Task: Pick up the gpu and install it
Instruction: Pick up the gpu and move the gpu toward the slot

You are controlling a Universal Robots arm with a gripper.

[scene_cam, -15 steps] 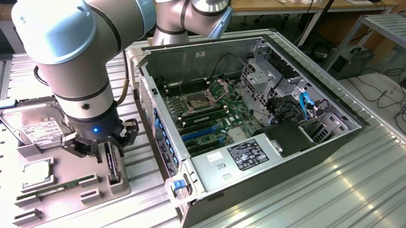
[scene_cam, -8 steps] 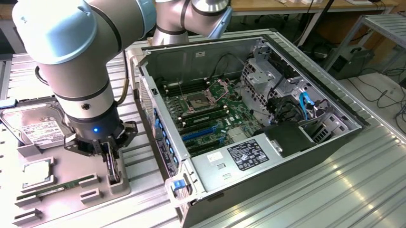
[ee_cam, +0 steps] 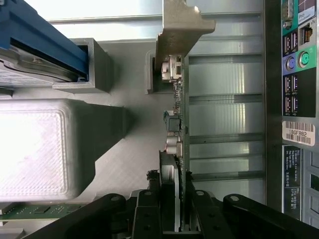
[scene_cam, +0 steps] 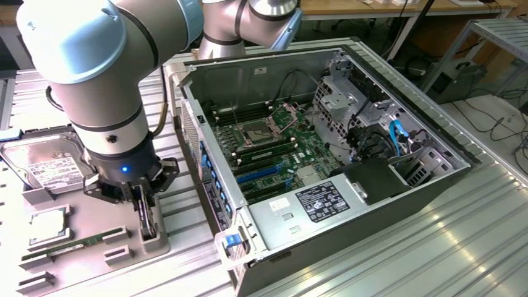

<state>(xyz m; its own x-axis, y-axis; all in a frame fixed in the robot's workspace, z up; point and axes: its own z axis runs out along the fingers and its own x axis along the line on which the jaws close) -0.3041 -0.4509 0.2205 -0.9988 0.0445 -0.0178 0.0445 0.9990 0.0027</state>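
The gpu stands on edge in a slot of the grey holder tray, at the exterior view's left of the open computer case. My gripper hangs straight down over it, fingers on either side of the card's upper edge. From the wrist, the gpu runs away from me as a thin edge-on board, with its silver bracket at the far end. The black fingers of the gripper press against both faces of the card, shut on it.
On the tray lie a silver hard drive, a square processor and a narrow green memory stick. The case's motherboard has blue slots. The case's rear port panel is close beside the card.
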